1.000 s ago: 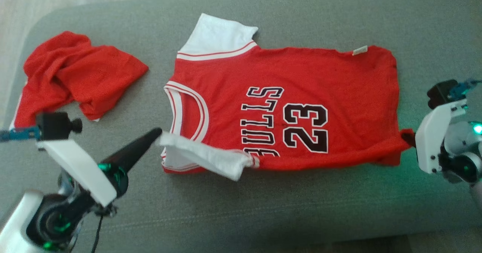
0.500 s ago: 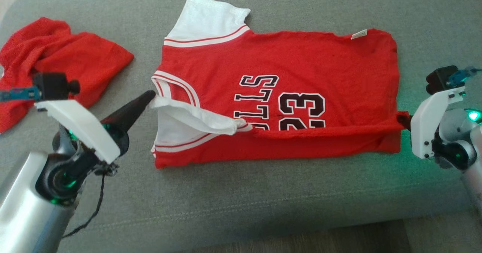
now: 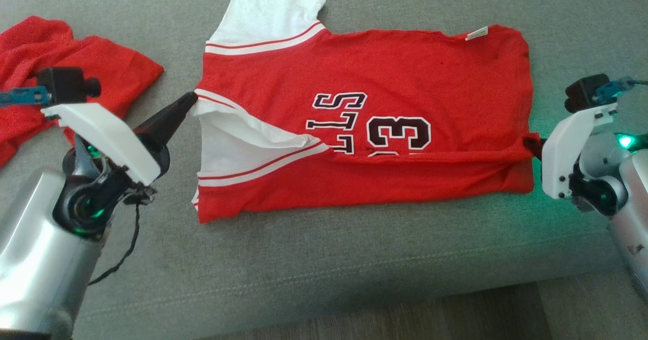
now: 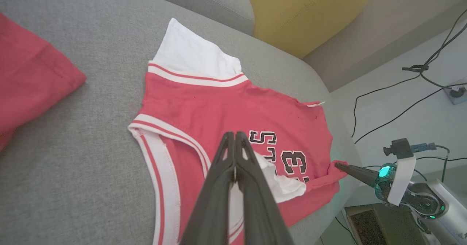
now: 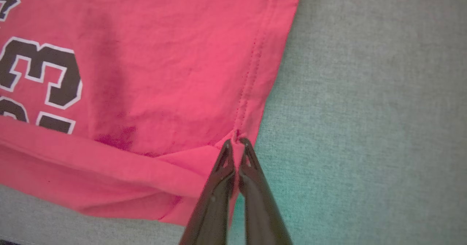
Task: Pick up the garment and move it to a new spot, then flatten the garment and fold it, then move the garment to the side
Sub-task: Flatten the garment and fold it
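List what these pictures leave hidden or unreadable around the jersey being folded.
- Print on the jersey: head view, the folded-over near edge covers its lower part.
- The label at the hem: head view, too small to read.
- The other red garment: head view, cut off by the left edge.
- Cloth pinched by the left gripper: left wrist view, its shut jaws hide it.

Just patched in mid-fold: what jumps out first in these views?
The red jersey lies across the grey sofa, its near edge folded over the number. The left claw pinches its white sleeve, the right claw its hem corner. Another red garment lies crumpled at far left.
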Robot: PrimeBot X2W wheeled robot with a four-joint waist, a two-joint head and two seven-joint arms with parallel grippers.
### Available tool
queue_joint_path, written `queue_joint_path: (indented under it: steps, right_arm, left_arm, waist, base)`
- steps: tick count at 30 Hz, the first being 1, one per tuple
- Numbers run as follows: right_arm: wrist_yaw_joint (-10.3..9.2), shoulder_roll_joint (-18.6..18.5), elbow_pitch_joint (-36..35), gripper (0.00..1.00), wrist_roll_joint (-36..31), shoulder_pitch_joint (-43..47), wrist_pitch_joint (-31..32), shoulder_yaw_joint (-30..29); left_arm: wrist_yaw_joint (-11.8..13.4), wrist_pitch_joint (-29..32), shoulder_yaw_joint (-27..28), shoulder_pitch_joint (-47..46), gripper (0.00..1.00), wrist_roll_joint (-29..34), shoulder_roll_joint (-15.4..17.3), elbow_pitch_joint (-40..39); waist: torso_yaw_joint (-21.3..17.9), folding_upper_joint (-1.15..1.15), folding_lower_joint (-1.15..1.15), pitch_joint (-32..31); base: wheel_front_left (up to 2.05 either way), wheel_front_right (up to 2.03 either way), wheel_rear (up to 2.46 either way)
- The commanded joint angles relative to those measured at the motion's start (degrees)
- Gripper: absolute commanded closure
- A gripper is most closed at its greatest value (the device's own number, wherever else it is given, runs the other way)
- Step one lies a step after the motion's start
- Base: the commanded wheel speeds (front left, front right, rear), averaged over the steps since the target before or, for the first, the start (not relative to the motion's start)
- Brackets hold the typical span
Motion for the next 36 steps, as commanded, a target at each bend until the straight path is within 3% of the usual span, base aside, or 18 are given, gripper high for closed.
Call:
queue_joint_path:
  steps: [1,2,3,4,5,10,14,20,25,28,31,36]
  right_arm:
    - [-0.02,-0.1,-1.4,1.0,-0.1,-1.6,-0.8,0.7]
    - [-0.02,0.0,-1.3,0.73,0.1,-1.8,-1.3,0.7]
    - [-0.02,0.1,-0.9,0.0,0.2,-1.9,-2.0,0.3]
    - [-0.02,0.4,-0.2,0.0,0.4,-2.1,-2.2,-0.1]
    - [-0.02,0.6,0.1,0.0,0.4,-2.2,-2.3,0.1]
    - [-0.02,0.7,1.6,0.0,-0.7,-2.9,-5.2,-0.2]
    - [-0.02,1.1,1.6,0.0,-2.4,-2.9,-11.0,-2.5]
    - [-0.02,2.6,-2.3,0.0,-6.5,0.7,-23.9,-7.5]
    - [-0.02,6.5,-8.6,0.0,-12.0,6.5,-33.2,-13.9]
    - [-0.02,10.1,-13.0,0.0,-16.3,11.4,-36.6,-17.5]
    - [-0.02,15.1,-17.3,0.0,-17.8,16.6,-39.2,-20.9]
    - [-0.02,20.0,-23.3,0.0,-21.5,24.1,-42.4,-23.0]
  left_arm:
    - [-0.5,-0.9,2.3,-3.9,1.0,0.5,1.4,-0.7]
    - [-0.6,-1.2,2.1,-4.3,1.0,0.6,1.2,0.0]
    - [-0.6,-1.5,2.0,-4.7,1.0,0.8,0.9,0.8]
    - [-0.7,-2.0,1.9,-5.1,0.19,1.3,0.7,1.7]
    - [-0.5,-2.6,1.8,-5.5,0.0,1.9,0.5,2.6]
    - [0.2,-8.5,3.2,-6.5,0.0,3.8,-1.0,5.8]
    - [1.0,-16.5,5.5,-5.5,0.0,5.5,-2.2,5.6]
    - [4.0,-29.1,10.6,1.2,0.0,6.0,-5.1,-1.1]
    - [7.2,-34.3,12.6,9.5,0.0,9.7,-8.3,-8.3]
    - [6.6,-35.0,13.9,14.7,0.0,12.0,-12.0,-12.2]
    - [5.3,-35.0,17.0,19.7,0.0,15.7,-17.8,-14.6]
    - [2.6,-35.1,19.1,26.5,0.0,27.6,-22.1,-14.9]
  waist:
    - [0.0,0.0,0.0,0.1]
    - [0.1,0.0,0.0,0.2]
    - [0.1,0.0,0.0,0.3]
    - [0.1,0.0,0.0,0.3]
    - [0.1,0.0,0.0,0.3]
    - [0.2,0.0,0.0,-0.1]
    - [0.5,0.0,0.0,-1.3]
    - [1.1,0.0,0.0,-4.0]
    - [1.5,0.0,0.0,-6.2]
    - [1.8,0.0,0.0,-7.5]
    - [2.1,0.0,0.0,-8.8]
    - [2.2,0.0,0.0,-10.0]
  base:
    - [0.0,0.0,0.0]
    - [0.0,0.0,0.0]
    - [0.0,0.0,0.0]
    - [0.0,0.0,0.0]
    - [0.0,0.0,0.0]
    - [0.0,0.0,0.0]
    - [0.0,0.0,0.0]
    - [0.0,0.0,0.0]
    - [0.0,0.0,0.0]
    - [0.0,0.0,0.0]
    - [0.0,0.0,0.0]
    - [0.0,0.0,0.0]
